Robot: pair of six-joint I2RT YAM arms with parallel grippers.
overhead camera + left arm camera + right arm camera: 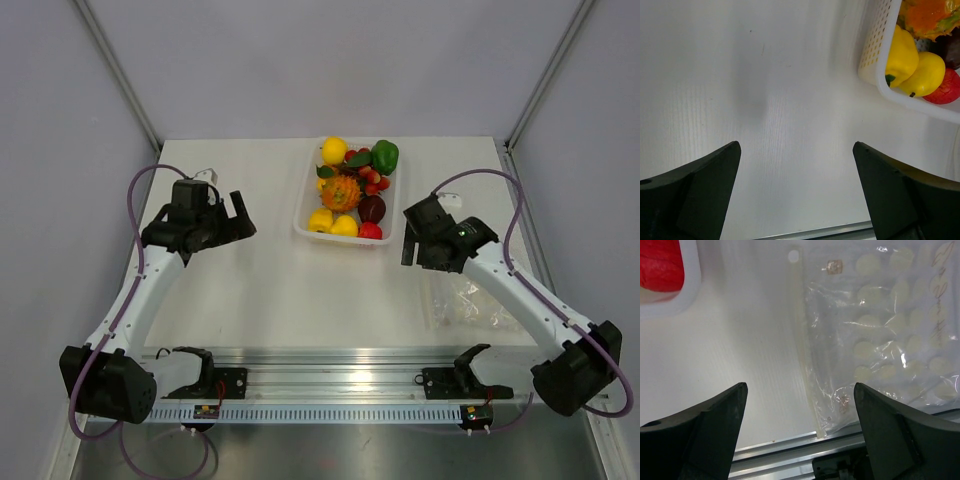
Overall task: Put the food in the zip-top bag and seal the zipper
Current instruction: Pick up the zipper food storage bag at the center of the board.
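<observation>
L fingers (243, 217) spread wide, nothing between them; they hang above bare table (300, 290), left of the tray (303, 215) and apart from it. R fingers (410, 238) also spread wide, holding nothing; they sit just right of the tray, over the table near the bag's far end. All the food (345, 190) lies piled in the white perforated tray at the table's far centre; yellow pepper (900, 55), yellow fruit (927, 75) and red fruit (947, 87) at its near end, spiky orange piece (341, 192) in the middle, green pepper (385, 155) at the far right corner. Zip-top bag (465, 300) lies flat and crinkled on the table, near-right, partly under the R arm; separate from the tray, no food inside. R wrist view: zipper (801, 340) runs as a clear strip along the bag edge that faces the tray; can't tell if it's pressed shut.
</observation>
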